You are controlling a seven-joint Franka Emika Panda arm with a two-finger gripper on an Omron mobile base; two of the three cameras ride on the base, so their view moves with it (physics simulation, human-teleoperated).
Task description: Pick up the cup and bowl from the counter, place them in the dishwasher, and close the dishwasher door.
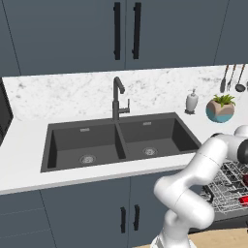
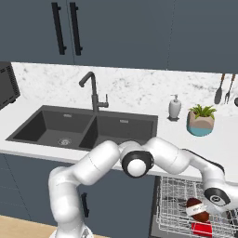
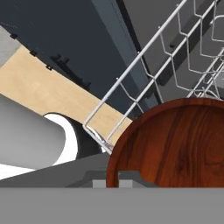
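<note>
You are looking at the white marble-speckled counter (image 1: 24,160), its dark double sink (image 1: 116,140) set mid-surface with a black faucet (image 1: 117,99) at the back edge. Toward the right end, near the backsplash, a white soap dispenser (image 2: 175,107) stands just beside a potted plant (image 2: 201,120) in a teal-and-tan pot.

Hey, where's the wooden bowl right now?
In the right base view the wooden bowl is at lower right, at the hand, over the dishwasher's pulled-out wire rack and just above a red item lying in it.
</note>
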